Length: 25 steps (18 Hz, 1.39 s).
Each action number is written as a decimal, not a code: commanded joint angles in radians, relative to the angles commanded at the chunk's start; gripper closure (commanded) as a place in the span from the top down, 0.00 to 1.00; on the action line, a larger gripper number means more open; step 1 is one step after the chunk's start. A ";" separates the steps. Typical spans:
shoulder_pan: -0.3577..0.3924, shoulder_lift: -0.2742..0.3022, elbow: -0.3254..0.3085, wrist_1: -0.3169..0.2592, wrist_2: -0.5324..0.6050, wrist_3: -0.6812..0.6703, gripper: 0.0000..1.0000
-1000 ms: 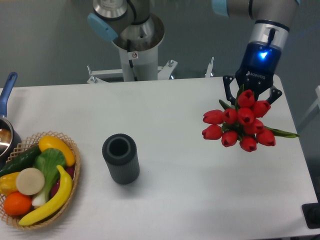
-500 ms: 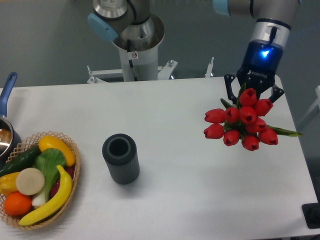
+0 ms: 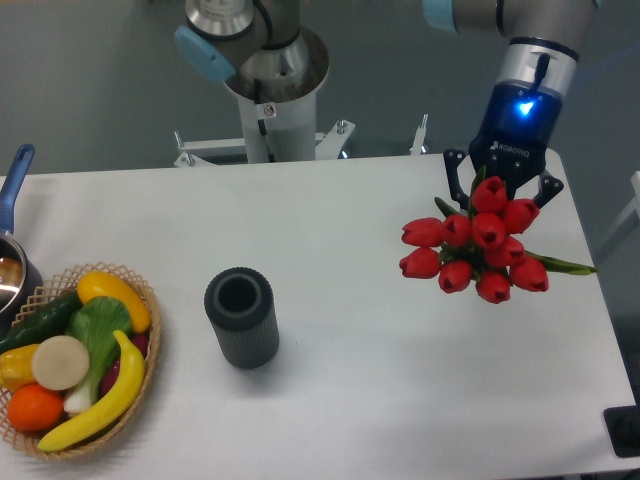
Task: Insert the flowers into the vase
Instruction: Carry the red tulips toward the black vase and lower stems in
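The flowers (image 3: 476, 253), a tight red tulip bunch with green leaves poking out right, sit well to the right of the vase (image 3: 241, 317), up against the gripper (image 3: 504, 187) just behind them. I read the fingers as pinching the stems, since the bunch tracks the arm, but the blooms hide the actual contact, so that's a judgement. What just changed: compared with 0.5 s ago the bunch and gripper have shifted slightly left and a touch up, back near where they were 1 s ago, so I'd call it small wobble or the start of the carry, not real progress toward the vase. Vase hasn't moved; it stands upright, mouth open and empty, 1 dark ribbed cylinder. The bunch looks wider than the mouth, so I'd expect stems have to lead in. Left of the vase is the wicker basket (image 3: 139, 364) of fruit and veg, and beyond it the pot (image 3: 12, 268) with the blue handle at the frame edge. Writing: small white lettering on the gripper body under the blue light, looks like ROBOTIQ, barely legible; a tiny label on the robot base (image 3: 269, 110) behind the vase is unreadable.
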 joint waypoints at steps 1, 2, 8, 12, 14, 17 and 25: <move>-0.008 0.000 0.000 0.000 -0.034 0.000 0.33; -0.018 0.000 0.000 0.000 -0.069 0.000 0.33; -0.106 0.000 -0.017 0.006 -0.201 0.005 0.33; -0.161 -0.006 -0.047 0.015 -0.290 0.046 0.33; -0.166 -0.003 -0.069 0.015 -0.351 0.084 0.33; -0.206 -0.002 -0.084 0.015 -0.402 0.130 0.33; -0.273 0.000 -0.113 0.015 -0.513 0.169 0.33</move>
